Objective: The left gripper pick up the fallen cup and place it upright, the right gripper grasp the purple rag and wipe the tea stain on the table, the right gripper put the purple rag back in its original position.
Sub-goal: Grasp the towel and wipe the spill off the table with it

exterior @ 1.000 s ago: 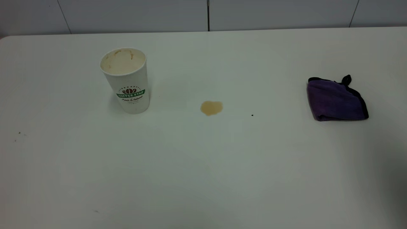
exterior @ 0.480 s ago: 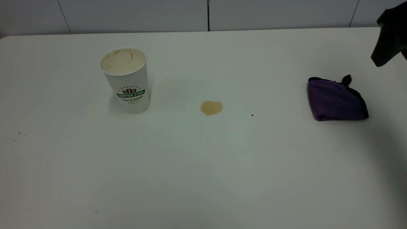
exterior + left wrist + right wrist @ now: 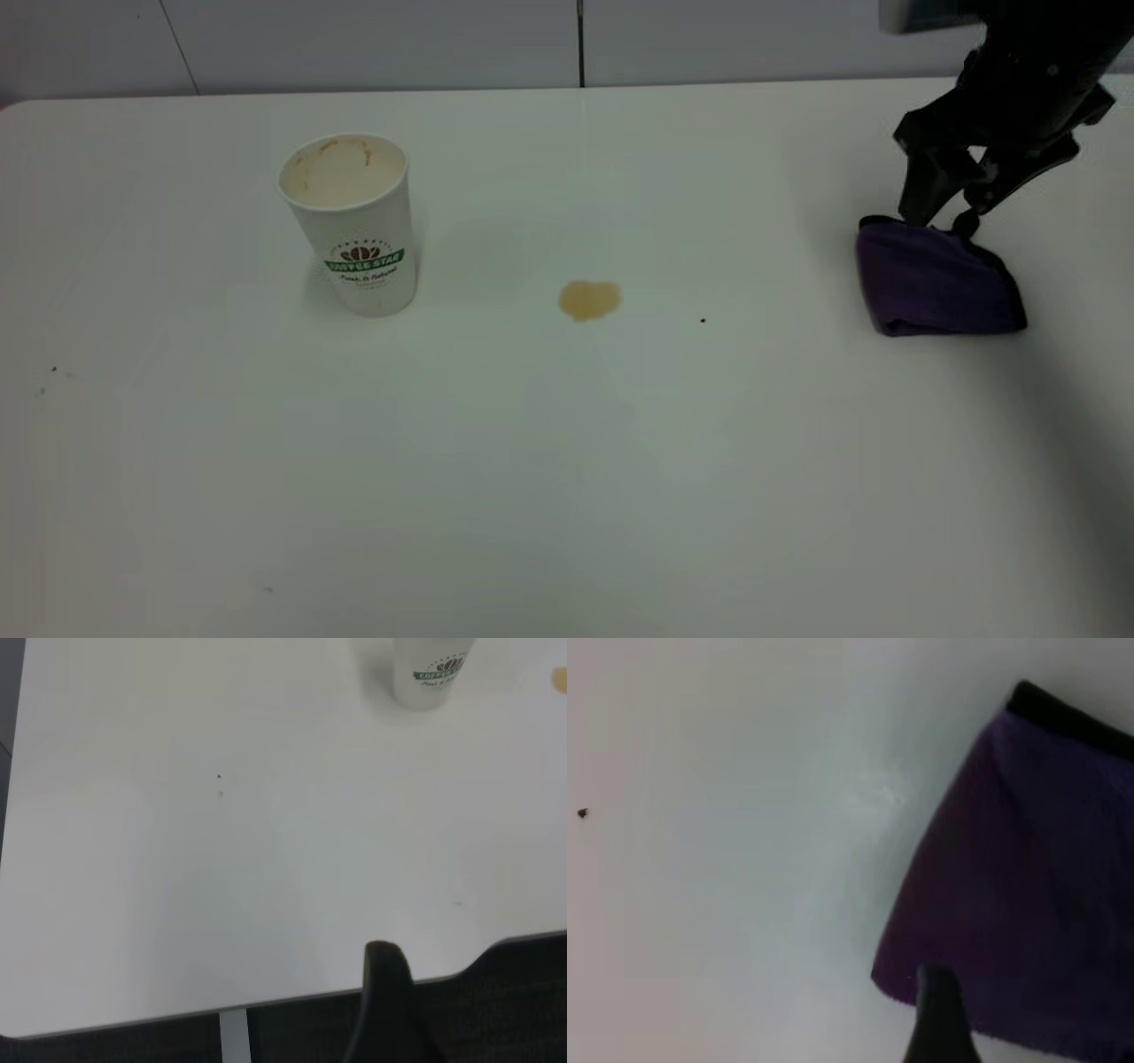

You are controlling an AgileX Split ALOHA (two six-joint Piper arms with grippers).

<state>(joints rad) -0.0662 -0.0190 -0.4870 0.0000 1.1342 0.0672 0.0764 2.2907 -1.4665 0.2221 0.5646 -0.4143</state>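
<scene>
The purple rag [image 3: 1019, 886] fills one side of the right wrist view, its nap dark and soft, a band of black edging [image 3: 1067, 713] running along one border. It lies on the white table [image 3: 726, 904], whose surface is bare beside it apart from a faint glossy patch close to the cloth and a single tiny dark speck [image 3: 582, 814] well away from it. One black finger [image 3: 939, 1019] of the right gripper pokes into view — its tip overlapping the rag's near edge — though contact cannot be judged.

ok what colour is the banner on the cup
Green with white lettering, on the white cup; clearest in the exterior view.
</scene>
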